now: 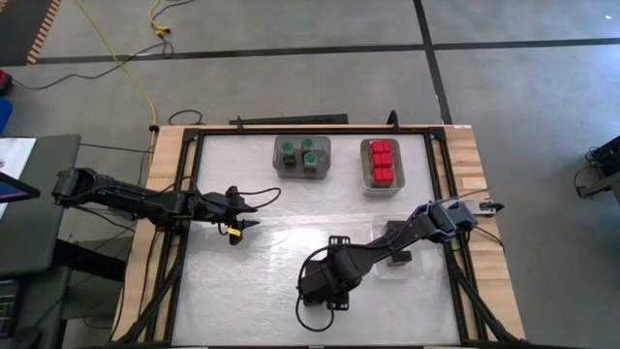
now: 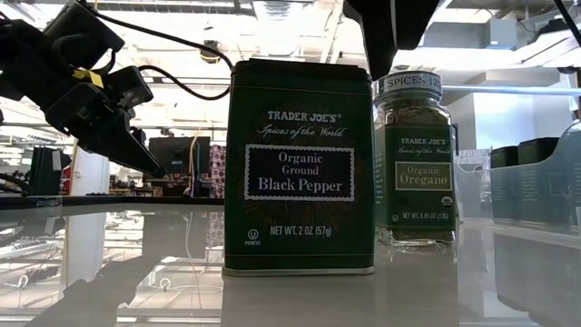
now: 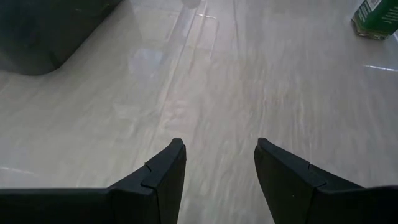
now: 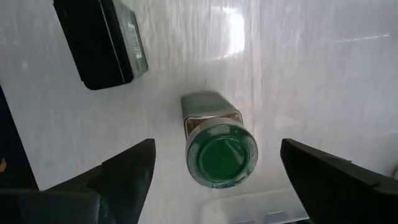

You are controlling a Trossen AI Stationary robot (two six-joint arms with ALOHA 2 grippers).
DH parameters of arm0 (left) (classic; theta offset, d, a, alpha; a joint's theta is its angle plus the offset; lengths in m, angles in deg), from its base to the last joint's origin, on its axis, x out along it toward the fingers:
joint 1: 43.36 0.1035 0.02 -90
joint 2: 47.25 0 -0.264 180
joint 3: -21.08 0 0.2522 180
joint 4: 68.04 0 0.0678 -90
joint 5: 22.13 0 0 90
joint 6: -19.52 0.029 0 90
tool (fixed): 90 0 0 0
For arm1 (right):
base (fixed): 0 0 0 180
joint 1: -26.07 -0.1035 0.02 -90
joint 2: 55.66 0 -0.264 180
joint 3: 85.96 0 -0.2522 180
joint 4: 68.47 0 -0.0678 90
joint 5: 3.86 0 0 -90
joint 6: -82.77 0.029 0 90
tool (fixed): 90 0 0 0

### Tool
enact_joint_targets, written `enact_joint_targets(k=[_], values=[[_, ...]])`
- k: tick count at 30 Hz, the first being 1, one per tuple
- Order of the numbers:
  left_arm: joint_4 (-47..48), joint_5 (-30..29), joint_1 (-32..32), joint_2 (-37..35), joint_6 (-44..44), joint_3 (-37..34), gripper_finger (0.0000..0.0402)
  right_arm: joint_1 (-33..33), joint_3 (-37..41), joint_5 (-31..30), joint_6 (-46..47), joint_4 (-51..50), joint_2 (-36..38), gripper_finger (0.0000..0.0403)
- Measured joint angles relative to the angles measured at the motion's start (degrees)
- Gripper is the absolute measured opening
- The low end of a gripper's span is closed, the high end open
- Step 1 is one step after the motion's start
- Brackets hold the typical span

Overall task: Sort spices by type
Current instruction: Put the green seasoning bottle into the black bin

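Oregano jar point(image 4: 221, 152) | upright, free between open right claw point(image 4: 217, 171) fingers

We see a grey floor point(image 1: 291, 82) crossed by dark lines, a yellow cable point(image 1: 136, 68) trailing over it, and a dark desk point(image 1: 34, 208) beside the white table point(image 1: 281, 213). Bright ceiling lights point(image 2: 182, 23) glare behind.
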Motion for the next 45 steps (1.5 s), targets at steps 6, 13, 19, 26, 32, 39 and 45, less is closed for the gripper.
enact_joint_targets(k=[6,13,19,26,32,39,45], values=[[1.4,0.0,0.0,0.0,-1.3,0.0,0.0183,0.0,0.0,-0.1,0.0,0.7,0.0,0.0377],[2.1,0.0,0.0,0.0,-1.5,0.0,0.0183,-1.0,0.0,-1.7,-1.9,0.7,0.0,0.0376],[3.7,0.0,0.0,0.0,-3.1,0.0,0.0183,-1.4,0.0,-3.6,-3.9,1.4,0.0,0.0365],[4.7,0.0,0.0,0.0,-4.3,0.0,0.0183,-1.9,4.8,-4.1,-6.5,2.1,0.4,0.0356],[4.8,0.0,0.0,0.0,-4.7,0.0,0.0183,-2.9,9.3,-4.1,-6.9,3.8,0.4,0.0356],[4.8,0.0,0.0,0.0,-6.3,0.0,0.0183,-3.7,9.4,-5.9,-8.3,4.8,0.4,0.0356],[4.8,0.0,0.0,0.0,-6.3,0.0,0.0183,-3.3,12.0,-7.0,-7.4,9.1,0.8,0.0356]])
